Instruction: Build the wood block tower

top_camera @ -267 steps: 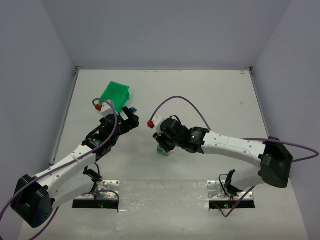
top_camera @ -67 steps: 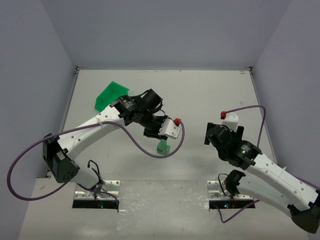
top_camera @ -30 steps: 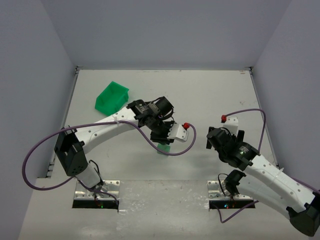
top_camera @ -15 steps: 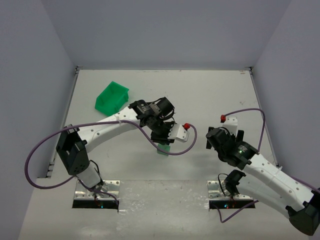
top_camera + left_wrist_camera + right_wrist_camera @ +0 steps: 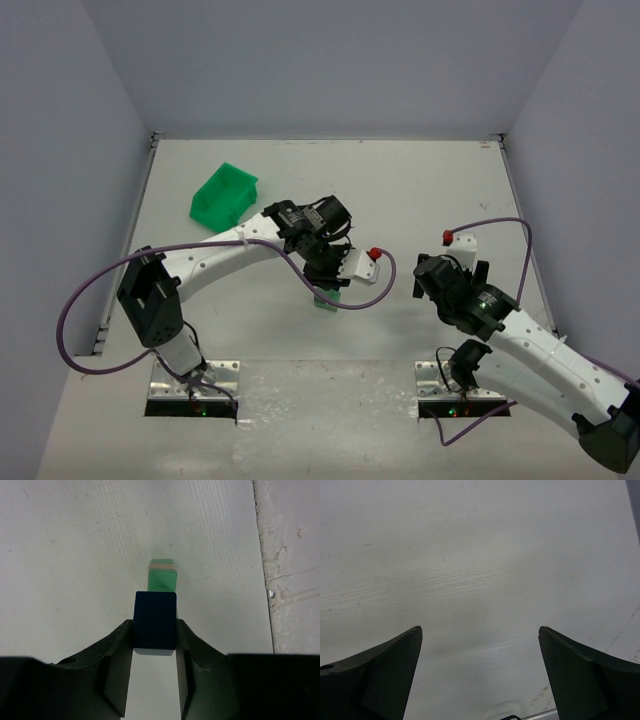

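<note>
My left gripper [image 5: 155, 626] is shut on a dark blue block [image 5: 155, 616], gripping its two sides. Just beyond the block, a small stack of pale green blocks [image 5: 162, 577] stands on the white table; it is what shows of the wood block tower. In the top view the left gripper [image 5: 323, 286] hangs directly over the green stack [image 5: 322, 302], hiding the blue block. Whether blue touches green I cannot tell. My right gripper [image 5: 480, 630] is open and empty, off to the right of the stack [image 5: 421, 283].
A bright green plastic bin [image 5: 223, 192] sits at the back left. The rough pale strip of the table's near edge [image 5: 292, 580] runs just in front of the stack. Grey walls close in the table on three sides.
The left gripper with the blue block has moved across, level, to the green stack. The right arm has moved well off to the right and opened its gripper.
</note>
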Tool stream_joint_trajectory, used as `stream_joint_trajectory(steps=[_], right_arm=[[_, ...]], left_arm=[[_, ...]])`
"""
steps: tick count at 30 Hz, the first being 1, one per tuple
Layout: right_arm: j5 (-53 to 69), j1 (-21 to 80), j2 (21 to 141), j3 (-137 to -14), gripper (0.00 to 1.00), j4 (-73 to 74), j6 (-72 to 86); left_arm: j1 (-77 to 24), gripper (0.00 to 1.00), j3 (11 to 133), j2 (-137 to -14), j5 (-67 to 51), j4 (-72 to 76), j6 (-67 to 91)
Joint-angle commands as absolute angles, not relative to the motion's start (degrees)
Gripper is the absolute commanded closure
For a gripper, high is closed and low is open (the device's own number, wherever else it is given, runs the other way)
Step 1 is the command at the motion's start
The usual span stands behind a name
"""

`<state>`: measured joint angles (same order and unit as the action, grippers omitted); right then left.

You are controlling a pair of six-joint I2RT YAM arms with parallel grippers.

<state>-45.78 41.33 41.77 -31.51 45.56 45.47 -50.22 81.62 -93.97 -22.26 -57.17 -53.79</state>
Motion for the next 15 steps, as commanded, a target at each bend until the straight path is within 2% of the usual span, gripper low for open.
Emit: stream_joint_trajectory(steps=[1,15], right_arm=[[-46.8,40.9,41.3,-31.3,0.01,45.3,46.4],[-46.9,40.8,42.8,-31.7,0.01,45.3,46.4]], left_arm=[[-50.8,0.86,81.8,-93.4,-22.5,-55.9,-54.8],[-50.7,0.84,81.2,-91.7,-21.9,-56.9,-55.7]])
